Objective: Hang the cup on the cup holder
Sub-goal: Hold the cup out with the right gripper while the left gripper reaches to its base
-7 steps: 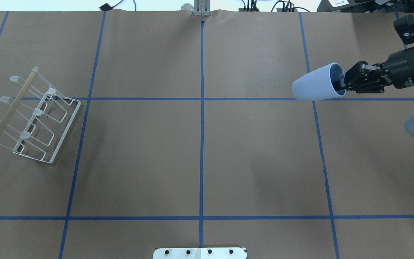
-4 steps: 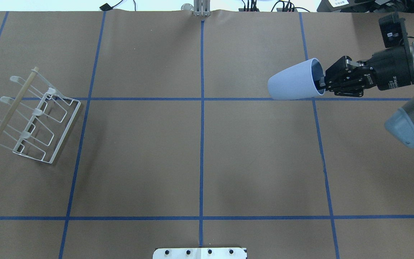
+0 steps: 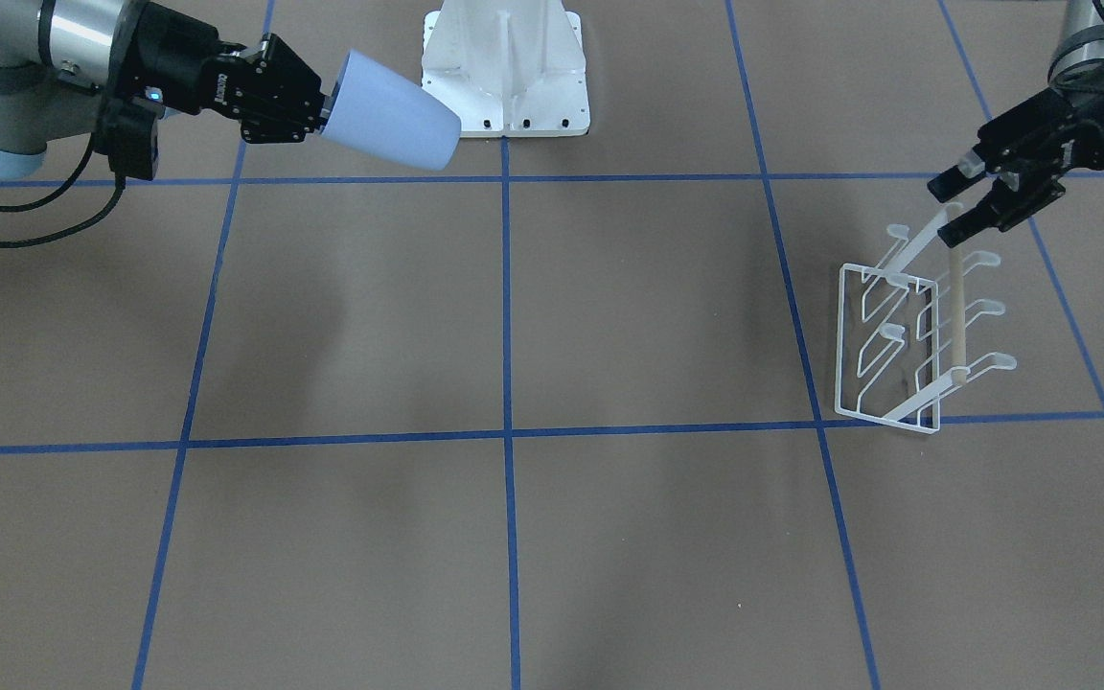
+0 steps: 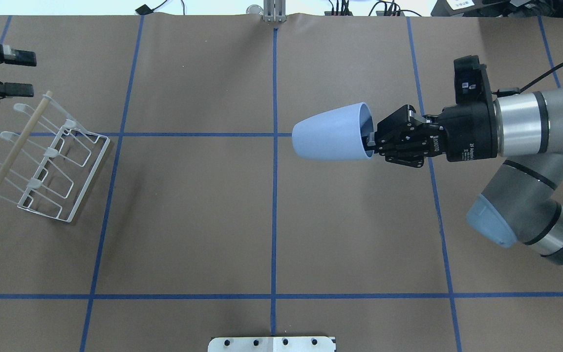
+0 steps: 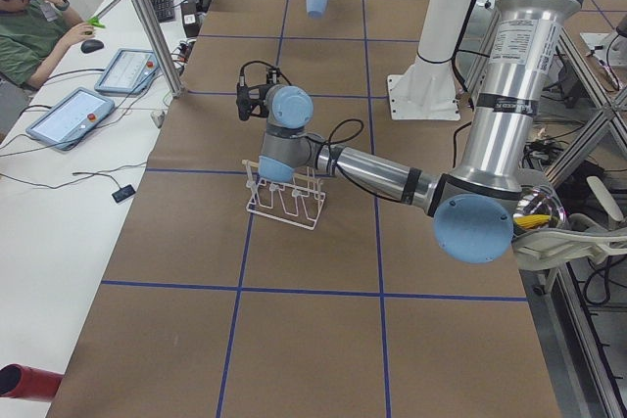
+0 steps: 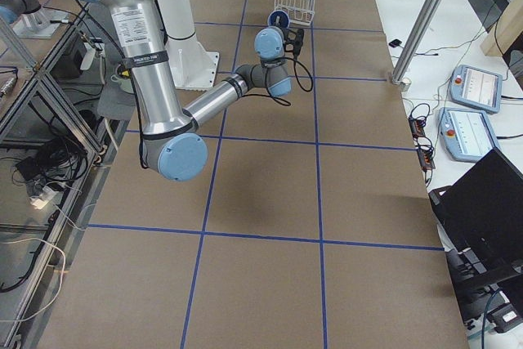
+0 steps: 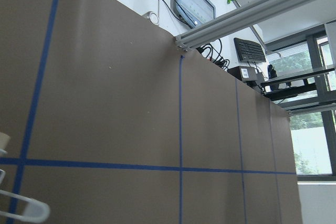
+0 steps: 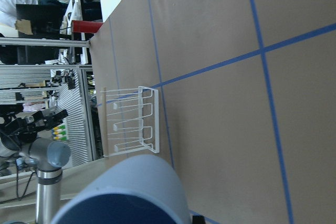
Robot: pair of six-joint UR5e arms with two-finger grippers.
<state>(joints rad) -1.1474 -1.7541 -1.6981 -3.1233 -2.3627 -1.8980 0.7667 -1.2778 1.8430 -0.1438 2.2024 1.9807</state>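
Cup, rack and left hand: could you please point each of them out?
Cup (image 4: pixel 328 132): overhead view, middle of its side wall.
Rack (image 4: pixel 51 152): overhead view, tip of a middle prong.
Left hand (image 4: pixel 17 74): overhead view, midway between its fingertips.

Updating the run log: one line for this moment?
right gripper: shut on cup rim, cup sideways, airborne | left gripper: open, near cup holder | cup: not yet hung

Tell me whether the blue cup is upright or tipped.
Tipped sideways: the right gripper pinches the rim of the cup, mouth facing the gripper, base pointing toward the cup holder.
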